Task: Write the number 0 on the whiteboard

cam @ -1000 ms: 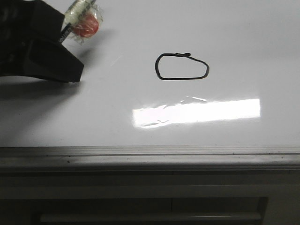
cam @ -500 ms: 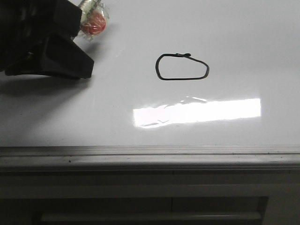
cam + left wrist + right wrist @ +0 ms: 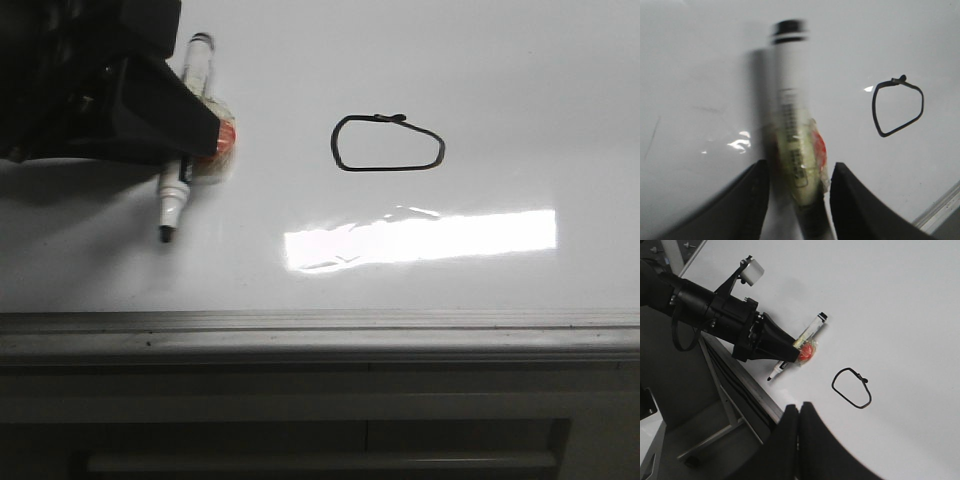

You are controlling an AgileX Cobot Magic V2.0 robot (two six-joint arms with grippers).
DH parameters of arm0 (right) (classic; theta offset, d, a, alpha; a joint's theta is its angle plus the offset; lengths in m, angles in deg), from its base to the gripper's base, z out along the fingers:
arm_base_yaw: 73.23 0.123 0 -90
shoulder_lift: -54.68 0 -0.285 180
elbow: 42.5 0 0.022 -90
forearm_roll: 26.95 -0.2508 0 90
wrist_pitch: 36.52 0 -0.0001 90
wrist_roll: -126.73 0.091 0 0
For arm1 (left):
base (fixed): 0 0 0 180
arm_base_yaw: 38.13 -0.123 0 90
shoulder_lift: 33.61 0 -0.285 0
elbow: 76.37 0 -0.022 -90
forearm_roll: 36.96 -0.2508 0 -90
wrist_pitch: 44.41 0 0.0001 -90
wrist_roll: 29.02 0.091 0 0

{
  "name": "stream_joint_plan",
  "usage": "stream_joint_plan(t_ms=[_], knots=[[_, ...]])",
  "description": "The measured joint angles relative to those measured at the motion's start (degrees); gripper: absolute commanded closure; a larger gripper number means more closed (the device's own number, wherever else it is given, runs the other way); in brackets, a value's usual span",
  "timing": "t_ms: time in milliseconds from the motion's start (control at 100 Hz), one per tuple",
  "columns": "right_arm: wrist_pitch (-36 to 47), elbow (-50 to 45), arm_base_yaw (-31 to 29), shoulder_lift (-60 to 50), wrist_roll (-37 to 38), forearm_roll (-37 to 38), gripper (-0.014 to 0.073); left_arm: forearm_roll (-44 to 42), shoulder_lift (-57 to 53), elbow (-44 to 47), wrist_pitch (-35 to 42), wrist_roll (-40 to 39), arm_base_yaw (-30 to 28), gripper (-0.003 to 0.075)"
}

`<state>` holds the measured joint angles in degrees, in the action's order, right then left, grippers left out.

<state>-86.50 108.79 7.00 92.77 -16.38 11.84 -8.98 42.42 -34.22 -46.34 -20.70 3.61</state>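
Note:
The number 0 (image 3: 388, 143) is a flattened black loop on the whiteboard (image 3: 500, 80), right of centre. It also shows in the left wrist view (image 3: 898, 106) and the right wrist view (image 3: 852, 387). A white marker pen (image 3: 174, 195) with a taped red lump (image 3: 222, 145) appears to lie on the board at the left, black tip toward the front edge. My left gripper (image 3: 190, 140) is over it. In the left wrist view its jaws (image 3: 800, 165) stand apart, with a gap on each side of the blurred marker (image 3: 792, 115). My right gripper (image 3: 799, 407) is shut and empty, high above the board's edge.
A grey metal edge strip (image 3: 320, 330) runs along the board's front. A bright rectangular glare patch (image 3: 420, 238) lies in front of the 0. The right wrist view shows the board's stand and floor (image 3: 720, 405) beyond the edge.
My left gripper has moved right. The marker, held steeply with only its taped part showing before, now shows full length along the board.

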Motion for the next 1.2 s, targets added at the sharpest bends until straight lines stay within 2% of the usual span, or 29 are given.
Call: stream_joint_plan(t_ms=[110,330,410,480,600,720,820,970,1200], knots=[[0.14,0.0,0.0,0.0,0.0,0.0,0.0651,0.0,0.0,0.0,-0.1,0.0,0.0,0.0386],[0.16,0.0,0.0,0.0,0.0,-0.11,0.0651,0.0,-0.27,-0.32,-0.1,0.0,0.21,0.018],[0.16,0.0,0.0,0.0,0.0,-0.11,0.0651,0.0,-1.24,-0.41,-0.1,0.0,0.21,0.0171],[0.26,-0.14,0.0,0.0,0.0,0.34,0.0651,0.0,-2.9,-0.14,-0.51,0.0,0.1,0.0218],[0.26,-1.72,0.0,-0.12,0.0,2.86,0.0651,-0.28,-8.6,0.71,-4.03,0.0,-0.41,0.0367],[0.26,-5.42,0.0,-1.09,0.0,6.31,0.0651,-2.29,-18.32,0.82,-7.01,0.0,-0.5,0.0548],[1.95,-9.38,0.0,-2.97,0.13,9.75,0.0651,-5.95,-26.52,0.82,-10.71,0.0,-0.5,0.0741],[4.1,-14.17,0.0,-5.54,3.62,15.66,0.0651,-12.65,-36.57,0.82,-17.44,0.0,-0.5,0.074],[4.0,-14.97,0.0,-6.41,4.64,16.69,0.0651,-15.74,-43.37,0.82,-21.47,0.0,-0.5,0.074]])
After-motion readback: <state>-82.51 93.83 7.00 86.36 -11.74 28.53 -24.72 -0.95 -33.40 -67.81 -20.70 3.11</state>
